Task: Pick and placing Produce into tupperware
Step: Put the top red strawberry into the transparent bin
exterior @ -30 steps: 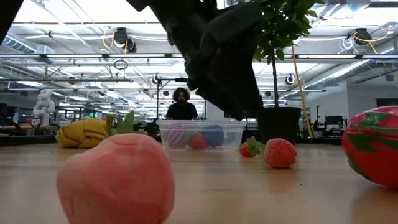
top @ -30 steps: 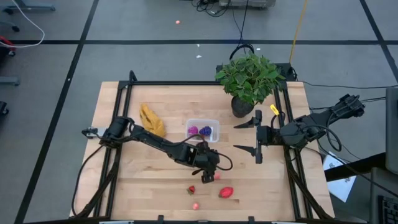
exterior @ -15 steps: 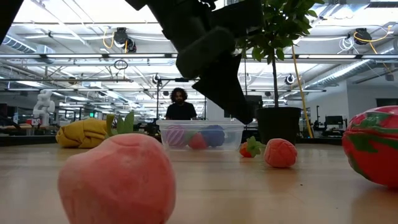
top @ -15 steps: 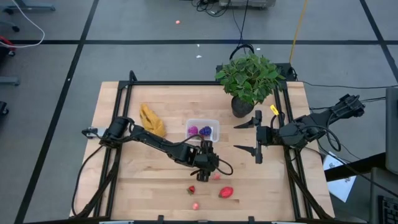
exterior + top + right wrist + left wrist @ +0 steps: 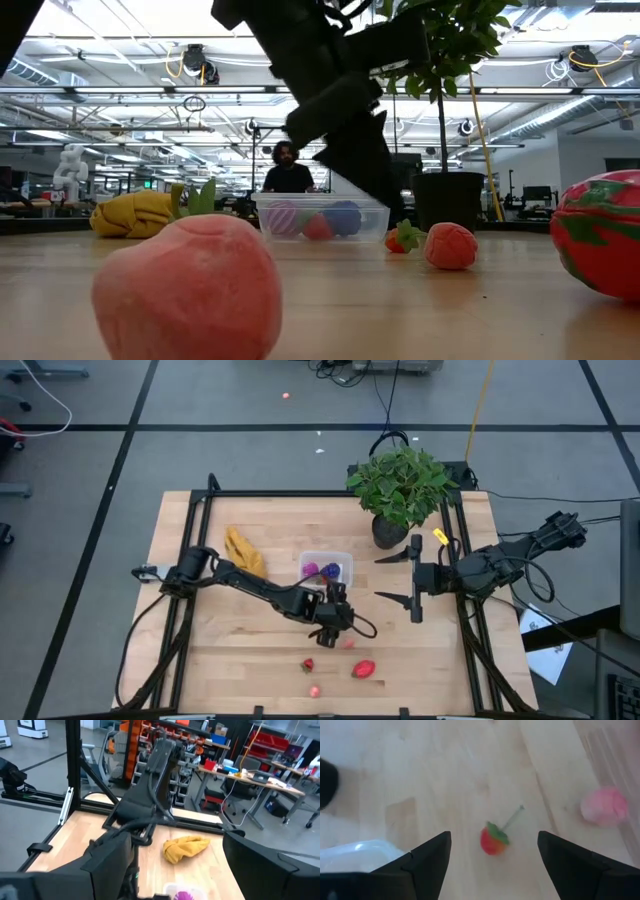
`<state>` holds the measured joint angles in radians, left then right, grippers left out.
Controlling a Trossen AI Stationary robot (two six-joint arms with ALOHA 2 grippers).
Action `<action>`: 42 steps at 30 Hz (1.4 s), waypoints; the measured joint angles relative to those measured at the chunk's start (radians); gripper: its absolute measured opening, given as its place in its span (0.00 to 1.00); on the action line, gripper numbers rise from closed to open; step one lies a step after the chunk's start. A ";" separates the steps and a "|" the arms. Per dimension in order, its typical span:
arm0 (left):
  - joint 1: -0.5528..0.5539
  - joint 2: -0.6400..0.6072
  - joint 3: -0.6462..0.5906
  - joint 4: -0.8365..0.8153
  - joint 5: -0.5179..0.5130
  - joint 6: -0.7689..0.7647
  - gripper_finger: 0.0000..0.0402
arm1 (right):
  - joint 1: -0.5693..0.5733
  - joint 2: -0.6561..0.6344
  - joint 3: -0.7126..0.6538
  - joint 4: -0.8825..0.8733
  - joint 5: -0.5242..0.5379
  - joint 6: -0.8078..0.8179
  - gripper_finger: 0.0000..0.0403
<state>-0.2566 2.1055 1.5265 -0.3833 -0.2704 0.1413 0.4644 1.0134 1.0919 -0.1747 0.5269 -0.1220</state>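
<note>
The clear tupperware (image 5: 326, 568) sits mid-table with purple and pink produce inside; the low view shows a striped purple, a red and a blue piece in the tupperware (image 5: 322, 216). Loose produce lies nearer the near edge: a pink-red piece (image 5: 348, 642), a small strawberry (image 5: 308, 665), a red piece (image 5: 364, 669) and a pink one (image 5: 314, 690). My left gripper (image 5: 330, 618) hangs open just near-side of the tupperware, holding nothing. In its wrist view the left gripper (image 5: 493, 834) frames a leafy strawberry (image 5: 494, 840) lying on the wood. My right gripper (image 5: 380, 580) waits open at the right.
A yellow cloth (image 5: 243, 552) lies left of the tupperware. A potted plant (image 5: 400, 485) stands at the far right corner. Black frame rails run along the table's edges. A person (image 5: 288, 170) shows in the room behind the table.
My left gripper has shifted a little toward the far edge, closer to the tupperware, and turned. The produce on the table has stayed where it was.
</note>
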 joint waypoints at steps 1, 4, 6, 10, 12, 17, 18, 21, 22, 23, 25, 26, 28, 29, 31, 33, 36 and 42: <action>0.000 0.006 -0.001 -0.005 0.001 0.010 0.76 | 0.000 0.000 0.000 0.003 0.000 -0.004 0.77; -0.001 0.037 0.001 0.025 0.008 0.036 0.76 | 0.000 0.000 0.000 0.016 0.000 -0.022 0.77; 0.000 0.063 0.000 0.031 0.007 0.067 0.76 | 0.000 0.000 0.000 0.027 0.000 -0.028 0.77; 0.001 0.084 0.000 0.048 -0.006 0.091 0.76 | 0.000 0.000 0.000 0.036 0.000 -0.032 0.77; 0.001 0.094 0.003 0.046 -0.015 0.090 0.77 | 0.000 0.000 0.000 0.034 0.000 -0.033 0.77; 0.007 0.094 0.003 0.047 -0.014 0.091 0.77 | 0.000 0.000 0.000 0.035 0.000 -0.040 0.77; 0.010 0.094 0.003 0.047 -0.012 0.091 0.77 | 0.000 0.000 0.000 0.035 0.000 -0.041 0.77; 0.019 0.094 0.002 0.047 0.003 0.090 0.77 | 0.000 0.000 0.000 0.036 0.000 -0.044 0.77; 0.024 0.094 0.002 0.047 0.018 0.090 0.77 | 0.000 0.000 0.000 0.036 0.000 -0.044 0.77; 0.029 0.094 0.002 0.047 0.036 0.088 0.77 | 0.000 0.000 0.000 0.036 0.000 -0.044 0.77; 0.039 0.094 0.002 0.047 0.065 0.086 0.77 | 0.000 0.000 0.000 0.036 0.000 -0.044 0.77; 0.043 0.094 0.002 0.047 0.070 0.085 0.77 | 0.000 0.000 0.000 0.036 0.000 -0.044 0.77; 0.049 0.095 0.002 0.047 0.076 0.084 0.77 | 0.000 0.000 0.000 0.036 0.000 -0.044 0.77; 0.052 0.095 0.002 0.047 0.079 0.084 0.77 | 0.000 0.000 0.000 0.036 0.000 -0.044 0.77; 0.056 0.095 0.002 0.048 0.089 0.083 0.77 | 0.000 0.000 0.000 0.035 0.000 -0.044 0.77; 0.059 0.095 0.002 0.048 0.100 0.084 0.77 | 0.000 0.000 0.000 0.036 0.000 -0.044 0.77; 0.059 0.095 0.002 0.047 0.103 0.085 0.77 | 0.000 0.000 0.000 0.035 0.000 -0.044 0.77; 0.059 0.095 0.001 0.047 0.102 0.078 0.77 | 0.000 0.000 0.000 0.036 0.000 -0.044 0.77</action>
<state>-0.1974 2.2009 1.5276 -0.3367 -0.1684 0.2195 0.4644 1.0138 1.0920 -0.1391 0.5270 -0.1661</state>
